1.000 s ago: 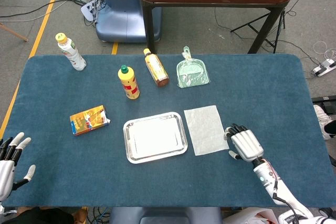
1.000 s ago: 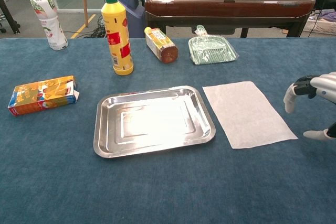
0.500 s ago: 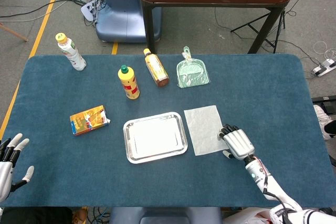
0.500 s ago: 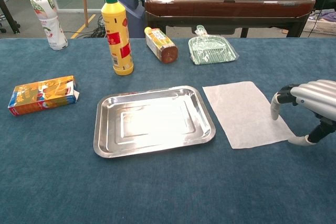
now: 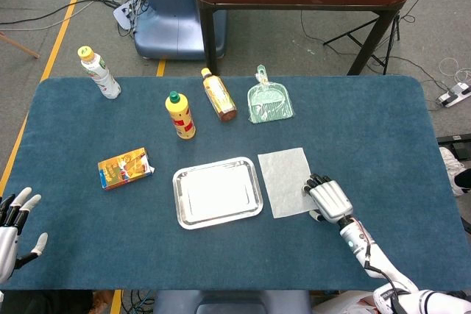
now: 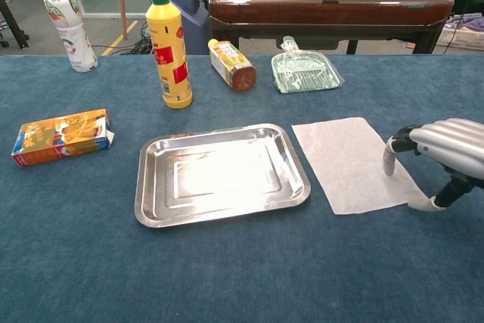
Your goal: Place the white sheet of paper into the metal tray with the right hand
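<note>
One white sheet (image 6: 354,162) lies flat under the right hand's (image 6: 442,150) empty, curled fingertips (image 6: 389,164).

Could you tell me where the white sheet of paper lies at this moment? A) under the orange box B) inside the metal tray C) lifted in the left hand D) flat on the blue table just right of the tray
D: the white sheet of paper lies flat on the table beside the metal tray, with the right hand at its right edge.

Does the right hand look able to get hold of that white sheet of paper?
Probably yes: the right hand arches over the right edge of the white sheet of paper, with nothing lying between them.
</note>
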Robot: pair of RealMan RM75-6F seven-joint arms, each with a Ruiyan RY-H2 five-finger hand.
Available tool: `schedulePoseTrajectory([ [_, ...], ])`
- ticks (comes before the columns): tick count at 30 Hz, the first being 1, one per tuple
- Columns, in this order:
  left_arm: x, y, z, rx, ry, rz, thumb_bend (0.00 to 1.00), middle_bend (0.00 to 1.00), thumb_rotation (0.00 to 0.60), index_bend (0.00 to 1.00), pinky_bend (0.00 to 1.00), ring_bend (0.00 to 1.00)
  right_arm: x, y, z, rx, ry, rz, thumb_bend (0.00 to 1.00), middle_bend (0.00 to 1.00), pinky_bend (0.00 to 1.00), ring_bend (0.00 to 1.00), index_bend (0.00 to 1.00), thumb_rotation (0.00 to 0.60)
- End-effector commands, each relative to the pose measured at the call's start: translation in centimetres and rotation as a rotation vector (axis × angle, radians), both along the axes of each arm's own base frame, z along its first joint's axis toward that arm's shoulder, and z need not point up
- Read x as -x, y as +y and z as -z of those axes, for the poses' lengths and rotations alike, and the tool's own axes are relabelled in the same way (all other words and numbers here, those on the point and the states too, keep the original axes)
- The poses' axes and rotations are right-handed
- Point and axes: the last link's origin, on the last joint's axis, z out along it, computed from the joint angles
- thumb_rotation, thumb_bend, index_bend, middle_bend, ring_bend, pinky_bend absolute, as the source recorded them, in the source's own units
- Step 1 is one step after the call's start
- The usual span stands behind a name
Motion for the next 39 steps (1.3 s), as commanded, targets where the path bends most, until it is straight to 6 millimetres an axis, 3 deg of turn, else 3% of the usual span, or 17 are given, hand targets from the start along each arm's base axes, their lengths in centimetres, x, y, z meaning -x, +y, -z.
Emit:
schedulePoseTrajectory([
  [1,0.1,0.0,0.1,0.002,-0.002,-0.003,0.31,0.08,0.6,0.17,0.01,0.06,0.1,0.0,0.1,0.0,0.004,0.002,0.21,0.3,0.31,0.16,0.43,0.6],
  [21,0.3,0.1,0.1,0.002,0.004,-0.013,0.31,0.08,0.6,0.17,0.01,0.06,0.3,-1.1,0.5,0.0,0.02,0.016,0.21,0.3,0.31,0.16,0.43,0.6],
  [32,0.4,0.1,0.1,0.005,0.007,-0.016,0.31,0.08,0.6,0.17,0.01,0.06,0.0,-1.7,0.8,0.003,0.005,0.002,0.39,0.32,0.31,0.16,0.44,0.6],
  [39,0.3,0.2,0.1,0.004,0.009,-0.014,0.31,0.08,0.6,0.17,0.01,0.06,-0.4,-2.0,0.6,0.009,-0.008,-0.008,0.42,0.32,0.31,0.16,0.44,0.6],
])
